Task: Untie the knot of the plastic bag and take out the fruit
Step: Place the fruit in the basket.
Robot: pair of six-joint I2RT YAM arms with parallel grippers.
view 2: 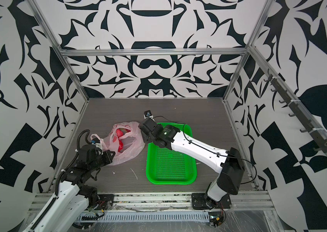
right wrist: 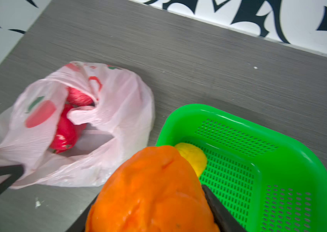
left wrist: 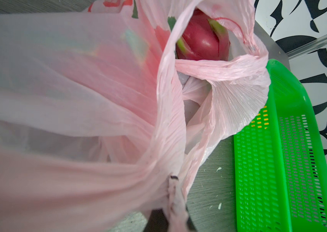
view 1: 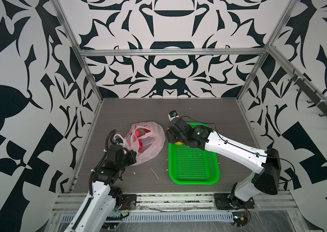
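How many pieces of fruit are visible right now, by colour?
Orange fruit: 1
Yellow fruit: 1
Red-magenta fruit, inside plastic bag: 2 showing
Total: 4 visible; the bag may hide more.

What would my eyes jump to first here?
The big orange fruit gripped in the right tool, at the edge of the bright green basket with a yellow fruit inside. Beside it lies the pink plastic bag, mouth gaping, red dragon fruit showing.
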